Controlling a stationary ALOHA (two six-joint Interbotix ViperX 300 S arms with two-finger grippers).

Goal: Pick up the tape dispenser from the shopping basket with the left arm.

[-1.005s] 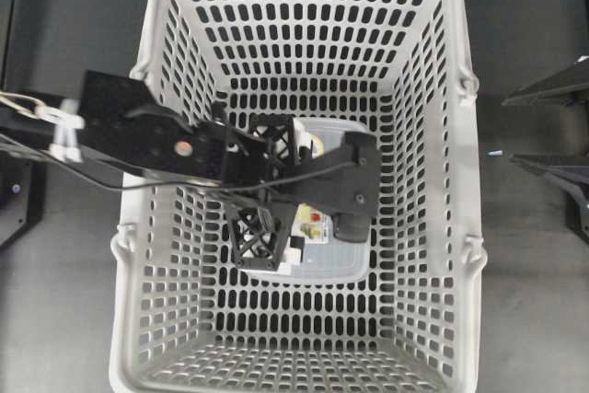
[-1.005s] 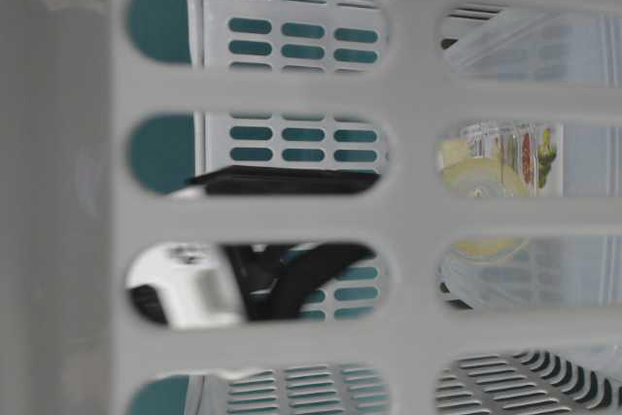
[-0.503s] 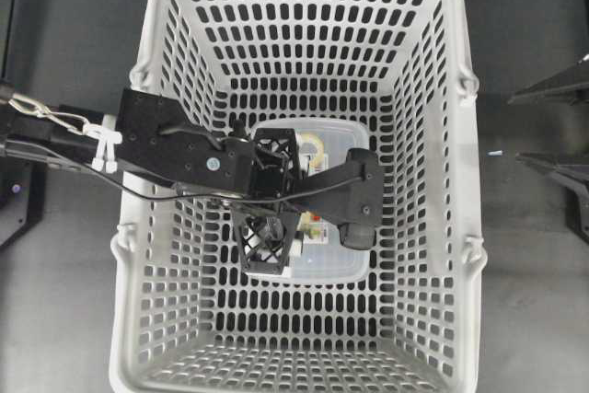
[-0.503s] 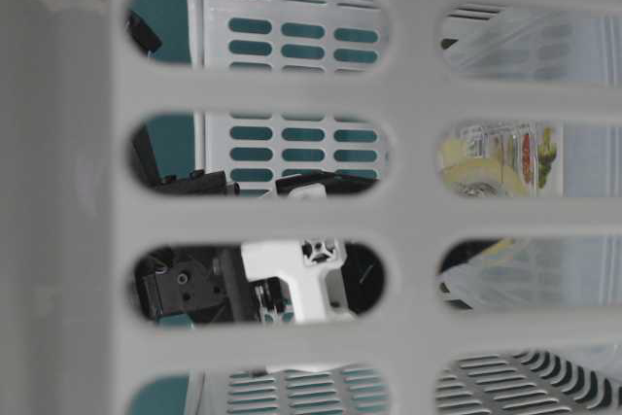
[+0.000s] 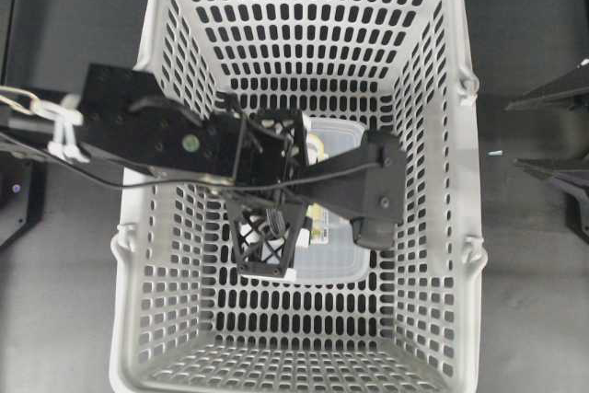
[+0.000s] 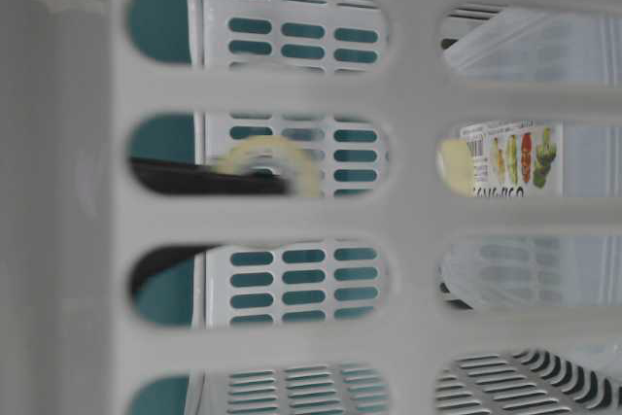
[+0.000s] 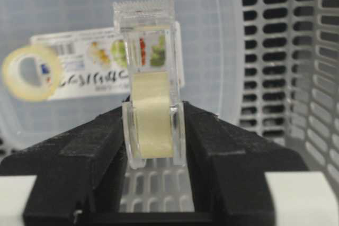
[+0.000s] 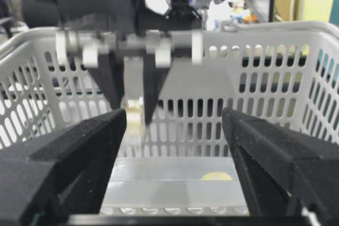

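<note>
The tape dispenser is small and clear, with a pale yellow roll and a toothed cutter on top. My left gripper is shut on its two flat sides and holds it upright above the floor of the grey shopping basket. In the overhead view the left gripper is inside the basket and hides the dispenser. At table level the roll shows through a wall slot beside a black finger. My right gripper is open and empty outside the basket.
A clear rounded-rectangular plastic box lies on the basket floor under the left gripper, with a white printed label and a pale yellow ring. Slotted basket walls enclose it. The right arm rests at the right edge.
My left gripper has risen inside the basket with the tape dispenser in it. At table level the gripper body left the lower slot and the yellow roll now shows one slot further left.
</note>
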